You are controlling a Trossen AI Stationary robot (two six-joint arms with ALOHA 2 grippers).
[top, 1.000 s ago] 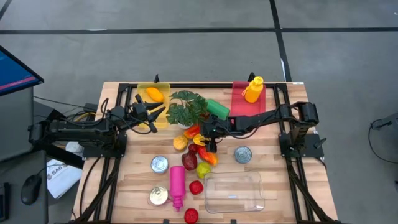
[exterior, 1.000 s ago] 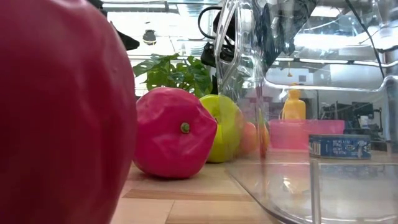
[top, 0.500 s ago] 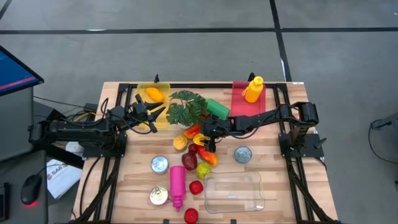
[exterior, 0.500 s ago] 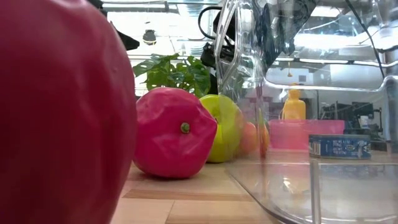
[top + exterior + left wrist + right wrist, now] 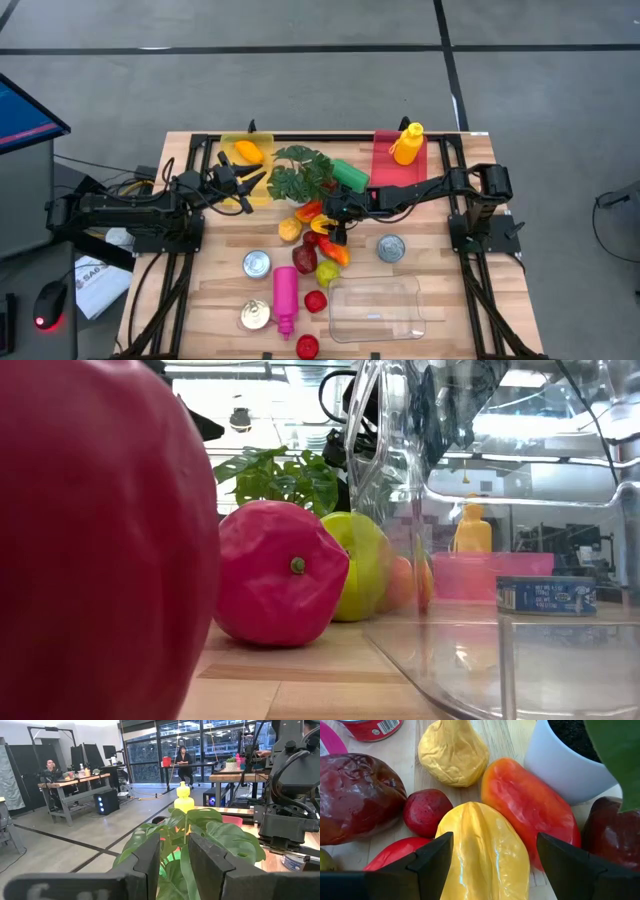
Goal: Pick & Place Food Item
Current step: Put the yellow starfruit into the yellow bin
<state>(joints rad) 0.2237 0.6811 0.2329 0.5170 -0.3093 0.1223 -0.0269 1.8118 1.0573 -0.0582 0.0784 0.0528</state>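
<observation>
- Two grippers are mine: my right gripper (image 5: 492, 865) stands wide apart, one finger on either side of the yellow pepper (image 5: 482, 852), gripping nothing yet.
- That yellow pepper lies just beside the white pot (image 5: 565, 765) of the plant (image 5: 300, 172), touching an orange pepper (image 5: 530, 807) (a small red fruit (image 5: 426, 811) sits near).
- My left gripper (image 5: 247, 183) waits beside the plant, fingers nearly together, empty.

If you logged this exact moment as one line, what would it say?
right gripper: open, straddling yellow pepper, not gripped | left gripper: empty, facing plant | clear tray: empty
</observation>
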